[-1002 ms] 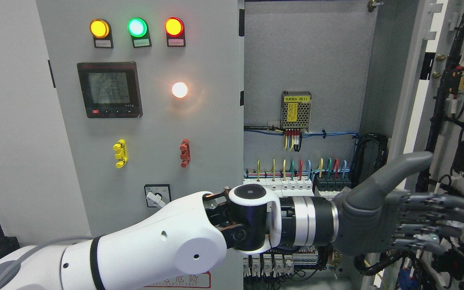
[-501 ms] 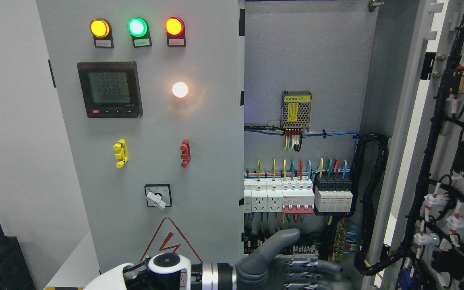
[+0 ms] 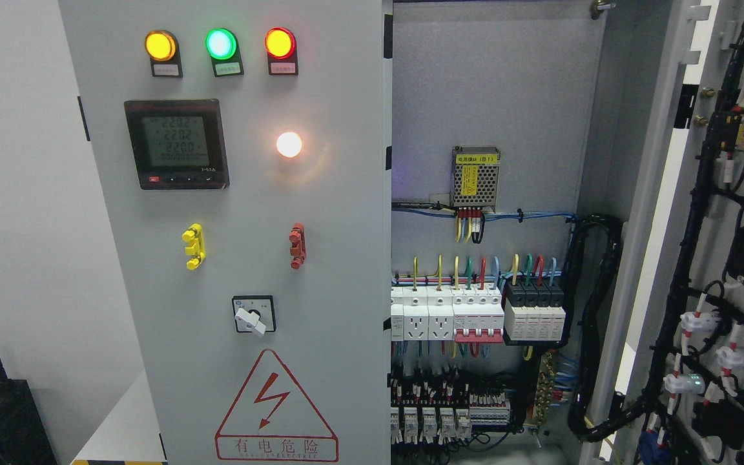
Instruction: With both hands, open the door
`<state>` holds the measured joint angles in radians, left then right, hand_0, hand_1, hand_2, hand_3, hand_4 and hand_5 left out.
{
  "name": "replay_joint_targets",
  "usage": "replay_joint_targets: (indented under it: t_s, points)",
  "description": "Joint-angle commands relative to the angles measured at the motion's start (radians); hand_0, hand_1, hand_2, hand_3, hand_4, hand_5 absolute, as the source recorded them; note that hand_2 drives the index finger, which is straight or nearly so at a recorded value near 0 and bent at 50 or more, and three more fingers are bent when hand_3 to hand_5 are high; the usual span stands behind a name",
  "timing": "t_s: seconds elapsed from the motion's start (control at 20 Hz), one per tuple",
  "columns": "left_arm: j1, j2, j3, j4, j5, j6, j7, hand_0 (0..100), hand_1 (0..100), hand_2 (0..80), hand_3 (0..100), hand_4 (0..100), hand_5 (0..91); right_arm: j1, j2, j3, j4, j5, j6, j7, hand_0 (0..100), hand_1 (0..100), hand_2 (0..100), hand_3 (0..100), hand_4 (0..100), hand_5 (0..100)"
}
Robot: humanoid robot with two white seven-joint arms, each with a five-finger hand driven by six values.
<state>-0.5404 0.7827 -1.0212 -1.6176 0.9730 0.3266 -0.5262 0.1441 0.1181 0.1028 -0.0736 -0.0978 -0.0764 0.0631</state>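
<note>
Door: swung wide open, right of frame.
Cabinet: interior exposed, centre.
Hands: neither shows; finger state can't be told.
Advice: leave door alone; task looks finished.

3 round lamps run along the top of the grey front panel: amber lamp, green lamp, red lamp, all lit. below them, a black digital meter at left and a glowing white lamp at right. lower down, a yellow clip and a red clip sit level with each other; beneath these, a rotary switch, then a red warning triangle with a lightning bolt. inside the cabinet: a perforated power supply, a row of white breakers, a black cable bundle.
</note>
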Motion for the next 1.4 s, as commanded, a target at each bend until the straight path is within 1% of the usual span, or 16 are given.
replay_joint_targets:
  t_s: [0.0,0.25,0.3,0.4,0.5,0.55,0.65,0.75,0.8,0.9,1.0,1.1,1.15,1.25,1.35]
  points:
    - [0.269,0.196,0.118,0.108,-0.191,-0.006,-0.015,0,0,0.0,0,3,0.0,0.000,0.000,0.000,0.000,0.000,0.000,0.000,0,0,0,0,0,0]
    - [0.466,0.279,0.124,0.123,-0.191,-0.008,-0.005,0,0,0.0,0,3,0.0,0.000,0.000,0.000,0.000,0.000,0.000,0.000,0,0,0,0,0,0]
    - [0.509,0.283,0.124,0.146,-0.191,-0.009,-0.003,0,0,0.0,0,3,0.0,0.000,0.000,0.000,0.000,0.000,0.000,0.000,0,0,0,0,0,0]
    - [0.592,0.271,0.121,0.227,-0.192,-0.033,0.006,0,0,0.0,0,3,0.0,0.000,0.000,0.000,0.000,0.001,0.000,0.000,0,0,0,0,0,0]
    - [0.676,0.232,0.124,0.327,-0.200,-0.099,0.031,0,0,0.0,0,3,0.0,0.000,0.000,0.000,0.000,0.000,0.000,0.000,0,0,0,0,0,0]
    - [0.707,0.195,0.125,0.399,-0.224,-0.135,0.044,0,0,0.0,0,3,0.0,0.000,0.000,0.000,0.000,0.000,0.000,0.000,0,0,0,0,0,0]
    - [0.743,0.082,0.128,0.575,-0.279,-0.181,0.048,0,0,0.0,0,3,0.0,0.000,0.000,0.000,0.000,0.000,0.000,0.000,0,0,0,0,0,0]
    - [0.779,-0.064,0.180,0.803,-0.313,-0.236,0.046,0,0,0.0,0,3,0.0,0.000,0.000,0.000,0.000,0.000,0.000,0.000,0,0,0,0,0,0]
    - [0.799,-0.127,0.216,0.906,-0.347,-0.283,0.046,0,0,0.0,0,3,0.0,0.000,0.000,0.000,0.000,-0.002,0.000,0.000,0,0,0,0,0,0]
    - [0.804,-0.257,0.297,1.084,-0.451,-0.392,0.045,0,0,0.0,0,3,0.0,0.000,0.000,0.000,0.000,0.000,0.000,0.000,0,0,0,0,0,0]
    - [0.787,-0.386,0.387,1.300,-0.546,-0.467,0.046,0,0,0.0,0,3,0.0,0.000,0.000,-0.002,0.000,0.001,0.000,0.000,0,0,0,0,0,0]
    - [0.740,-0.492,0.458,1.462,-0.614,-0.549,0.049,0,0,0.0,0,3,0.0,0.000,0.000,-0.002,0.000,-0.002,0.000,0.000,0,0,0,0,0,0]
    - [0.735,-0.529,0.476,1.505,-0.629,-0.584,0.051,0,0,0.0,0,3,0.0,0.000,0.000,0.000,0.000,-0.002,0.000,0.000,0,0,0,0,0,0]
    - [0.728,-0.591,0.524,1.547,-0.634,-0.598,0.063,0,0,0.0,0,3,0.0,0.000,0.000,0.000,0.000,-0.002,0.000,0.000,0,0,0,0,0,0]
    - [0.705,-0.647,0.567,1.574,-0.648,-0.598,0.121,0,0,0.0,0,3,0.0,0.003,0.000,0.000,0.000,-0.003,0.000,0.000,0,0,0,0,0,0]
